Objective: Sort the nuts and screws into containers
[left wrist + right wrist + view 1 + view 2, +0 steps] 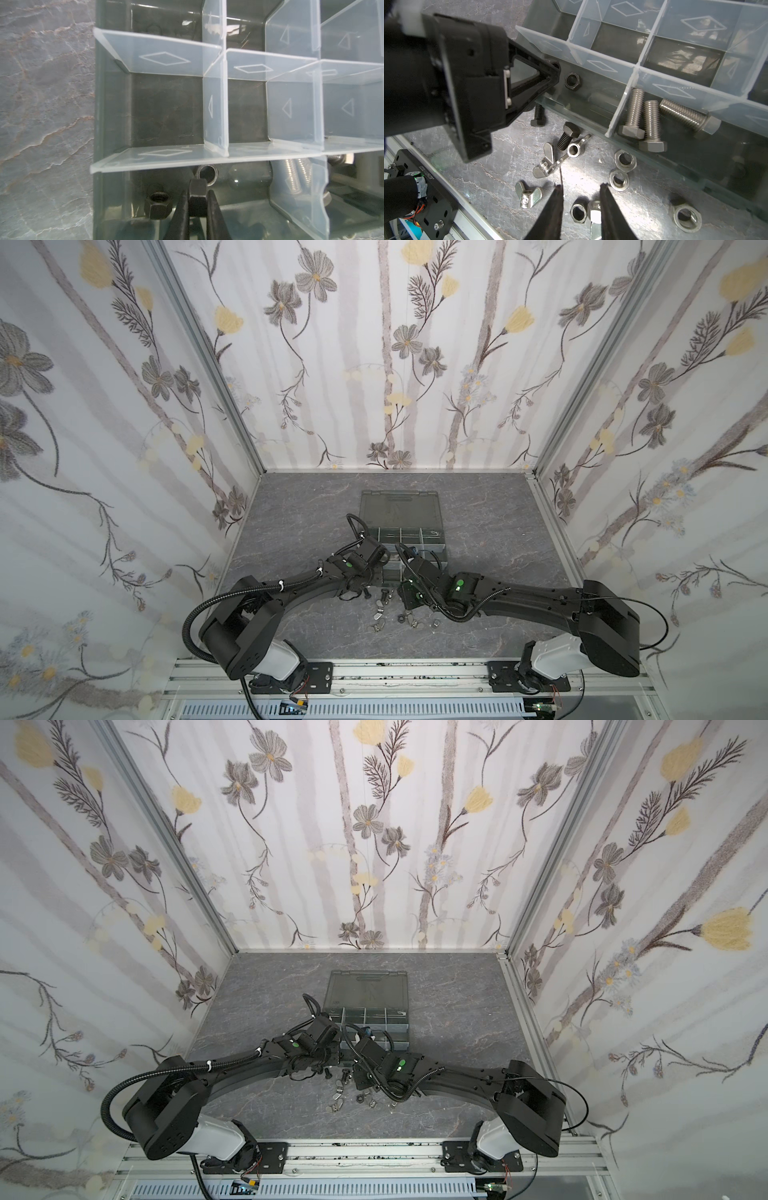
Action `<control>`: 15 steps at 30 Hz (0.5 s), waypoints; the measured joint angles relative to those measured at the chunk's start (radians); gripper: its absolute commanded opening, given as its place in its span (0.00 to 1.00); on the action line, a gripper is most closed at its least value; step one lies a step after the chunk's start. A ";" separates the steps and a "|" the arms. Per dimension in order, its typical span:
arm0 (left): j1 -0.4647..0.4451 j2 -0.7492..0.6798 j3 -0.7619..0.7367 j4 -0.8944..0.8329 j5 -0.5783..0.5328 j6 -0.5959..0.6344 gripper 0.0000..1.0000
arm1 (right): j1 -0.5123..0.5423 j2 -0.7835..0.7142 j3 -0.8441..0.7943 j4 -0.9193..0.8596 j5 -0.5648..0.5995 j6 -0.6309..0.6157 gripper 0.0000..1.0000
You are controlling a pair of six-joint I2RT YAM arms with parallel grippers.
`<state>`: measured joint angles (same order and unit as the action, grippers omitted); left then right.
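In the left wrist view my left gripper (197, 192) is shut on a black nut (197, 204), held edge-on just above a near corner compartment of the grey box (97, 124). That compartment holds another black nut (158, 205) and a silver nut (206, 173). The compartment beside it holds three silver screws (633, 112). My right gripper (580, 188) is open, low over the table, with a dark nut (579, 213) and a silver nut (595, 212) between its fingers. Two black screws (568, 135) lie loose by the box's front wall.
Silver wing nuts (548, 162) and several silver nuts (618, 179) are scattered on the table before the box. In both top views the two wrists nearly meet at the box's near edge (390, 572). The smoky lid (399, 508) lies open behind.
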<state>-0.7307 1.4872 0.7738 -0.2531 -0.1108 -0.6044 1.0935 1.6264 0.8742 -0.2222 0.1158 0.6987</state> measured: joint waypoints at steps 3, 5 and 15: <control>-0.002 0.011 0.004 0.006 -0.004 0.003 0.19 | -0.001 -0.003 -0.004 -0.002 0.003 0.000 0.32; -0.003 0.011 0.005 0.010 -0.008 0.003 0.21 | -0.002 -0.004 -0.005 -0.003 0.003 0.000 0.32; -0.005 -0.039 -0.007 0.016 -0.019 0.002 0.28 | -0.005 -0.004 -0.008 -0.004 0.018 0.000 0.32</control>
<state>-0.7357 1.4479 0.7666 -0.2375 -0.1303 -0.6029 1.0889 1.6222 0.8661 -0.2260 0.1341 0.6987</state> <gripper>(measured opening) 0.279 0.316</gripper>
